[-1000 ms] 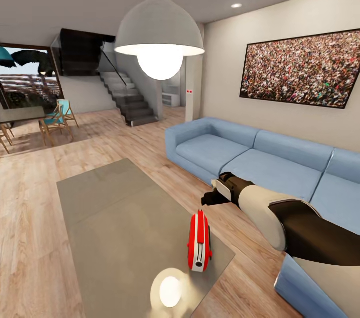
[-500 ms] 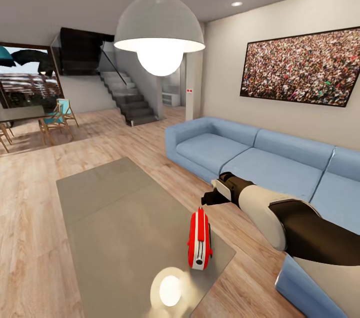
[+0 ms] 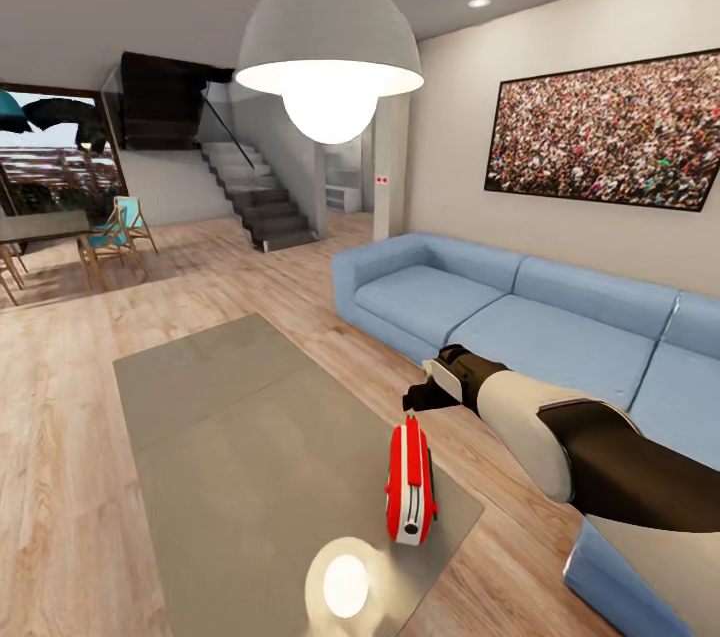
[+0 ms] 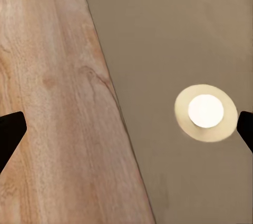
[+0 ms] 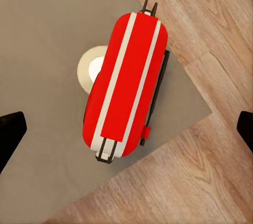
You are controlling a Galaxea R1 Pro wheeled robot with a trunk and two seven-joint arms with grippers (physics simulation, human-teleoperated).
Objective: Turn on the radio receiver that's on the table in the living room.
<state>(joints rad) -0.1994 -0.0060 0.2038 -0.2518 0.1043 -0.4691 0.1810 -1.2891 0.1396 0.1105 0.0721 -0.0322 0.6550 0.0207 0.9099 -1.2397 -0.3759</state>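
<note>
I am in the living room [image 3: 200, 297], and the approach looks done: my right hand [image 3: 425, 395] hangs at centre right of the head view, above the table [image 3: 230, 437], its fingers spread wide with nothing between them. What is left, as I judge it, is the whole of the switching: the radio receiver [image 3: 411, 482] stands untouched near the table's corner at lower centre, and I still have to come down onto it.

My left hand [image 4: 126, 129] is also wide and empty, over the table's edge and the plank floor [image 4: 47, 103].

The blue sofa [image 3: 520, 317] fills the right side, clear of my path. The pendant lamp [image 3: 330, 57] hangs at upper centre; its bright reflection [image 3: 345, 585] lies just beside the radio. Nothing blocks the drop.
</note>
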